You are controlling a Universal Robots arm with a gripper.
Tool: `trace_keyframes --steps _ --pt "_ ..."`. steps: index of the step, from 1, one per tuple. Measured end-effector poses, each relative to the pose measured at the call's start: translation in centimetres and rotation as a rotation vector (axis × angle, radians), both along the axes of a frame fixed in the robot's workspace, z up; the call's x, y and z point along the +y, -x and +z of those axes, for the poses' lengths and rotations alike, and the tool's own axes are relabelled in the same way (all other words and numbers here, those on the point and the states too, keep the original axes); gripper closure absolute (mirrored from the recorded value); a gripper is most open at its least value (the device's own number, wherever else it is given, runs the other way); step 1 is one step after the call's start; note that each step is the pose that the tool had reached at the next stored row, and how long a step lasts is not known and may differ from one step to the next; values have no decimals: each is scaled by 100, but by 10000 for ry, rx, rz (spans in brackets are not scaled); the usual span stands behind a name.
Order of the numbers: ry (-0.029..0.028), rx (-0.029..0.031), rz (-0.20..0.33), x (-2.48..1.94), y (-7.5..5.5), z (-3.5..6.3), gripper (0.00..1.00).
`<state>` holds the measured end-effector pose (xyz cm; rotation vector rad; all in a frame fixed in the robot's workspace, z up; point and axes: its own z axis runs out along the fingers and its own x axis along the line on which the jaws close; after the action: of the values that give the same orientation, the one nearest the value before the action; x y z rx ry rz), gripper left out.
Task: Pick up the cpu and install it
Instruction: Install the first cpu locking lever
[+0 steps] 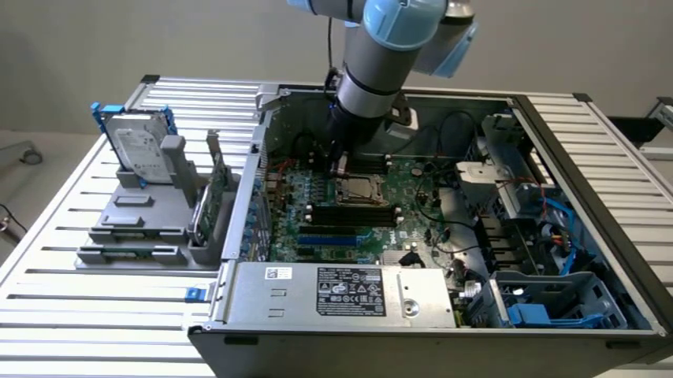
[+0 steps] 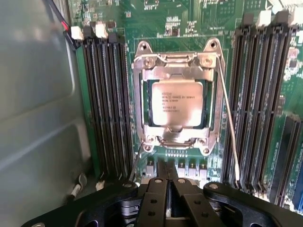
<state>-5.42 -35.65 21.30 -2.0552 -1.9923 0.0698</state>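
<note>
**Pincer shut and empty; cpu seated in socket**

Pincer [image 2: 166, 166]: fingers pressed together, nothing between them. It hangs low over the motherboard [image 2: 189, 23] inside the open case.

The cpu [image 2: 176, 102] lies flat just beyond the fingertips and apart from them, printed lid up. It is square, so it has no long axis. It sits inside the socket frame [image 2: 215, 106] and looks placed.

The retention lever [image 2: 227, 123] runs along one flank of the frame; I cannot tell whether it is latched. Memory slots [image 2: 106, 104] hem the socket on both sides, with the case wall [image 2: 38, 94] beyond one bank. Judged free room: straight above only.
</note>
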Motion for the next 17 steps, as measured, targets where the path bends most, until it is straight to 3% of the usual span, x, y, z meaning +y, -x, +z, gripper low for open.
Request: trace_keyframes --steps 11,17 --pt "-59 0 -187 0 211 33 89" --pt "-180 1 -358 0 306 99 89"
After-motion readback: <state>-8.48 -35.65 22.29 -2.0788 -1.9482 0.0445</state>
